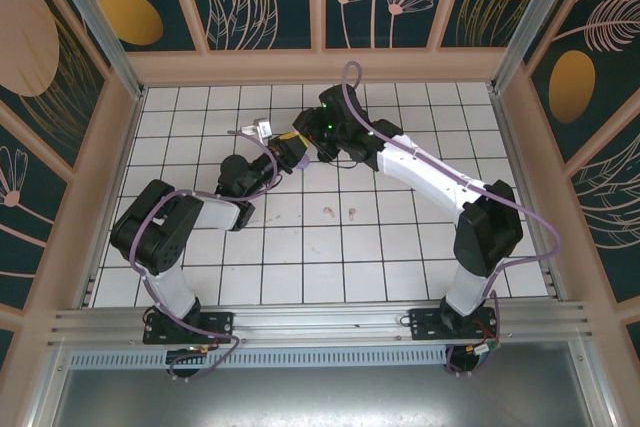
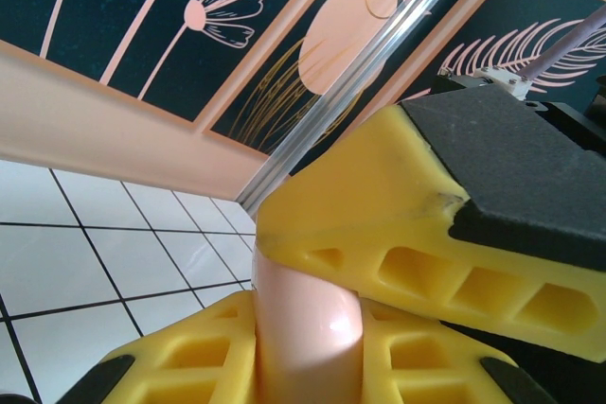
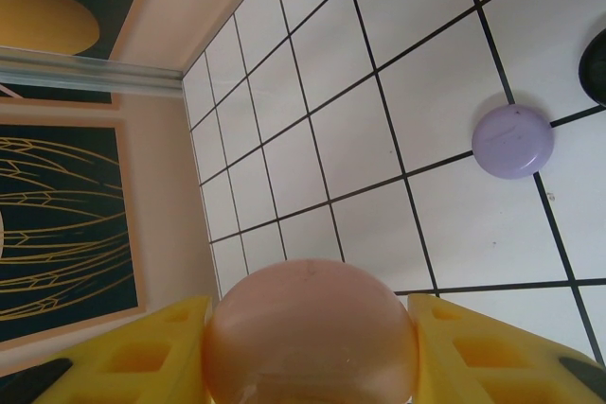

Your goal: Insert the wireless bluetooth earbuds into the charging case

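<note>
Glossy pink case [image 2: 308,333] is being pinched by the left claw [image 2: 312,295], the right claw [image 3: 311,357] clamping its rounded side. Two pink earbuds [image 1: 329,211] are lying on the surface [image 1: 400,257]: tiny, light, slippery, probably best nipped by the stem.

The left arm [image 1: 190,217] and right arm [image 1: 430,172] crowd the far-middle tiles; floor [image 1: 300,277] around the pink earbuds [image 1: 328,211] lies open.

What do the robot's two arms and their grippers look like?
The left arm and right arm have white links, black joints and lilac cables looped alongside. The fingers are yellow, with hollow cells and black backing.
</note>
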